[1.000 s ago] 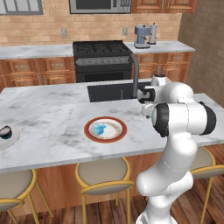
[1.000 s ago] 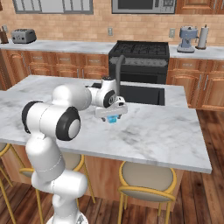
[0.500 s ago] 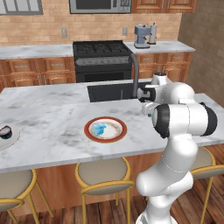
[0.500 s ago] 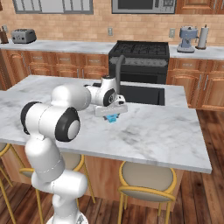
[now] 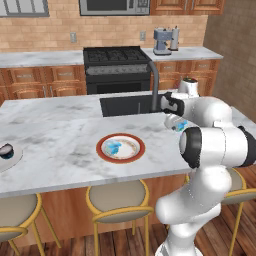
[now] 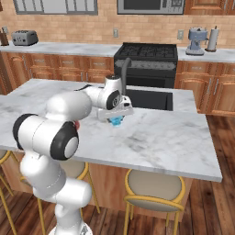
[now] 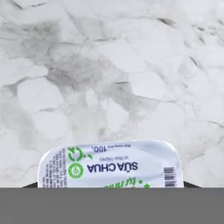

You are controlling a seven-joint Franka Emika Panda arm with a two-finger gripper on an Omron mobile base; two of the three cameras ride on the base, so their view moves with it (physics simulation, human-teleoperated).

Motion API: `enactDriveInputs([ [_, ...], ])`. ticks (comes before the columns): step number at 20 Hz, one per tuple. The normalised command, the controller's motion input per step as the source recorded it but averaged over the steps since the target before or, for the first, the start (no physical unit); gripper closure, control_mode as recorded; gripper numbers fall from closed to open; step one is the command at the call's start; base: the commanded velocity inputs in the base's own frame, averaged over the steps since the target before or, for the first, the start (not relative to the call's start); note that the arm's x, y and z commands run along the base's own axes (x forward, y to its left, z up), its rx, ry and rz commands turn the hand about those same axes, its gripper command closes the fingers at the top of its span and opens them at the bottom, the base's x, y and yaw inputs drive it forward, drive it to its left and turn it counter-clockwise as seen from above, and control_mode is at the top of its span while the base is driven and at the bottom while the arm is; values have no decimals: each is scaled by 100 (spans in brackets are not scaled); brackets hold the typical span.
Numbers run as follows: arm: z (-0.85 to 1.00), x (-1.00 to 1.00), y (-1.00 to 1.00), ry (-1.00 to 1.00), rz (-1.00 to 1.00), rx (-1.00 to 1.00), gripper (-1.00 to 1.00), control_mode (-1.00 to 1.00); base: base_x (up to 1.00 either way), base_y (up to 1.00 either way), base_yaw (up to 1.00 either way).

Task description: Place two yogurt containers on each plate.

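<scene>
Blue yogurt beside the sink is now pinched: the gripper has just closed on it. Next comes carrying it to a plate.

White rounded arm, dark joint bands, glossy segments.

My gripper is clamped on a light blue yogurt container, low over the island counter near its sink-side edge.
</scene>
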Motion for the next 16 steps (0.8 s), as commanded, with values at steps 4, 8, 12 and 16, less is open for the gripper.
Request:
enactDriveInputs([
  [4, 51, -71, 35, -7, 8, 0, 100, -100, 0, 0, 0],
  [8, 43, -72, 82, 0, 15, 0, 100, -100, 0, 0, 0],
  [12, 48, -37, 100, 0, 17, 0, 100, -100, 0, 0, 0],
  [16, 47, -24, 94, 0, 20, 0, 100, -100, 0, 0, 0],
])
